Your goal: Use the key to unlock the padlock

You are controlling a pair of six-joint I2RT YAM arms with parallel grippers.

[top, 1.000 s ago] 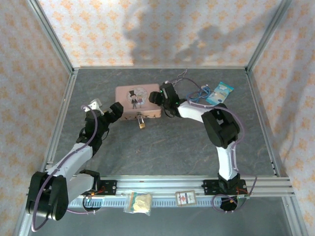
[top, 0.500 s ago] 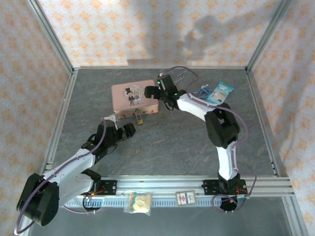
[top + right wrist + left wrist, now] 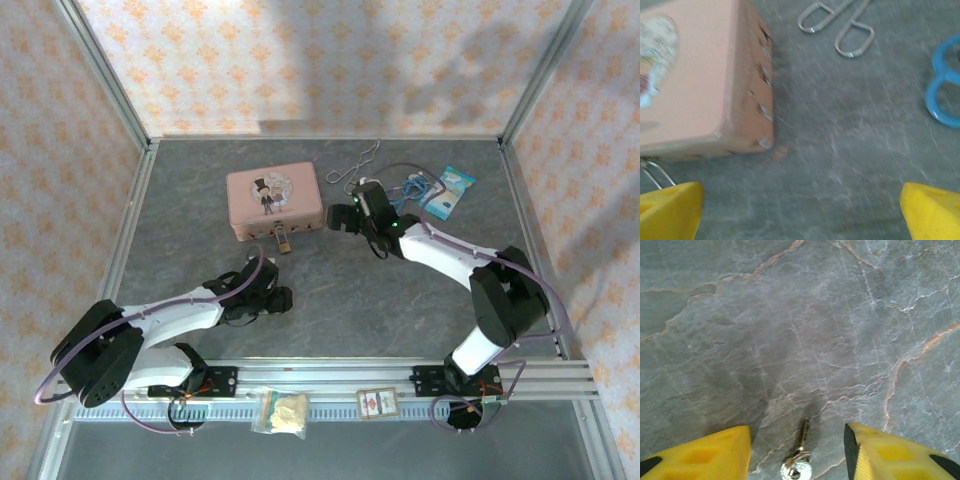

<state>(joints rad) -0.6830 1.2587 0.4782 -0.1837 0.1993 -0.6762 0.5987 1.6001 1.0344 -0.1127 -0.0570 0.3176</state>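
The key [image 3: 797,469] lies flat on the surface [image 3: 790,340] toward its near edge, between the half-open fingers of the left gripper [image 3: 796,442]. It looks thin, light, stiff and slippery, so it is best pinched across its round head. The small padlock [image 3: 283,241] hangs on the pink tin's [image 3: 275,195] near side. The right gripper [image 3: 802,210], wide open, hovers just beside the tin.

Bright even light, soft shadows on the back wall [image 3: 400,70], right wrist view motion-blurred, left crisp.
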